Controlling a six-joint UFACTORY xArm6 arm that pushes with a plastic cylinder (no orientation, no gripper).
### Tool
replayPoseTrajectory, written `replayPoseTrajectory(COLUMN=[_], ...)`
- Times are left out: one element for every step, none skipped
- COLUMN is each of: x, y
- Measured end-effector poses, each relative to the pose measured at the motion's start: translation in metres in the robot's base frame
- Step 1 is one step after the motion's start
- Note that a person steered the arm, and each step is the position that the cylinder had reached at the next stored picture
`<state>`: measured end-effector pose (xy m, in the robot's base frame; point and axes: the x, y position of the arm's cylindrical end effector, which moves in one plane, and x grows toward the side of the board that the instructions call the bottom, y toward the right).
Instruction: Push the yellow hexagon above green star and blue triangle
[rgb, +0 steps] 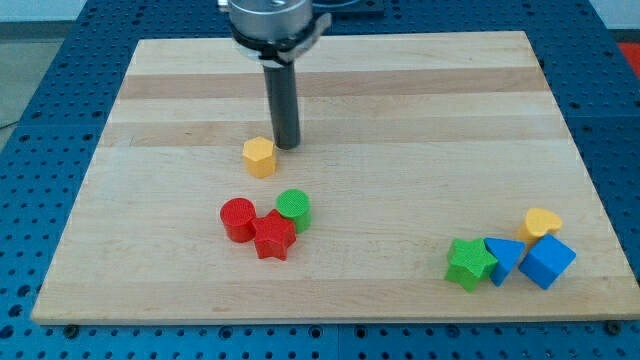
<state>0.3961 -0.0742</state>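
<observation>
The yellow hexagon (259, 156) lies left of the board's middle. My tip (287, 146) stands just to its right and slightly toward the view's top, close to it or touching it. The green star (470, 264) and the blue triangle (504, 258) lie side by side, touching, near the board's bottom right corner, far from the hexagon.
A red cylinder (238, 219), a red star (273, 236) and a green cylinder (294, 209) cluster below the hexagon. A blue cube (547, 261) and a yellow heart (541, 222) lie right of the triangle. The wooden board (400, 100) lies on a blue perforated table.
</observation>
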Motion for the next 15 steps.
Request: replayPoseTrajectory(x=[0.002, 0.033, 0.041, 0.041, 0.041, 0.02, 0.011, 0.023, 0.066, 0.094, 0.078, 0.063, 0.066, 0.086, 0.096], y=[-0.068, -0.095, -0.045, 0.023, 0.017, -0.03, -0.015, 0.043, 0.099, 0.122, 0.107, 0.1, 0.133, 0.18, 0.202])
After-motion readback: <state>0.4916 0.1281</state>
